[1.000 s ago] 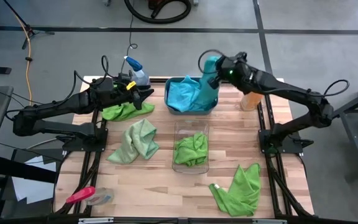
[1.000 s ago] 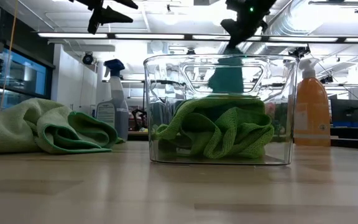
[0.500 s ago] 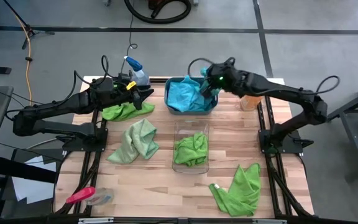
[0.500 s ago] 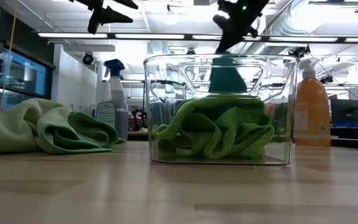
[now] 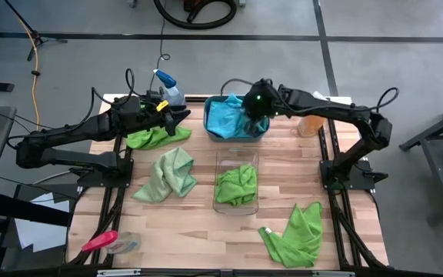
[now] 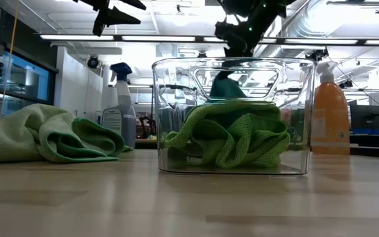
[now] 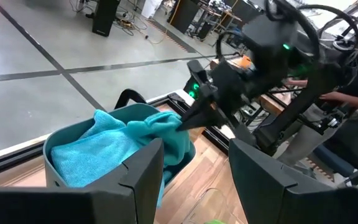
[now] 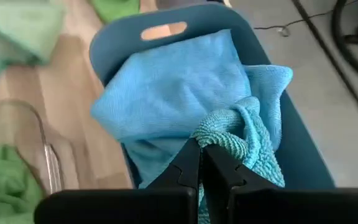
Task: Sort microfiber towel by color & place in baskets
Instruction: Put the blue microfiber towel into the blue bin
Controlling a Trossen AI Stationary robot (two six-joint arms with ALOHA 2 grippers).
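The right gripper (image 5: 251, 110), fingers pinched tight on a turquoise towel (image 8: 244, 134), hangs over the teal tub (image 5: 261, 132) at the table's twelve o'clock edge, the cloth draped onto a second blue towel (image 5: 223, 117) inside. At ten o'clock the left gripper (image 5: 181, 116) waits part-open and empty above a green towel (image 5: 154, 138). The clear bin (image 5: 236, 162) at centre holds another green towel (image 6: 232, 135); two more lie at nine o'clock (image 5: 168, 175) and five o'clock (image 5: 294, 235)

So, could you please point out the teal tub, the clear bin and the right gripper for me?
teal tub (image 8: 114, 38): right wrist view, rim beside the handle slot.
clear bin (image 6: 170, 118): low view, its see-through side wall.
right gripper (image 8: 201, 163): right wrist view, between its closed fingertips, pinching a turquoise towel (image 8: 166, 93).
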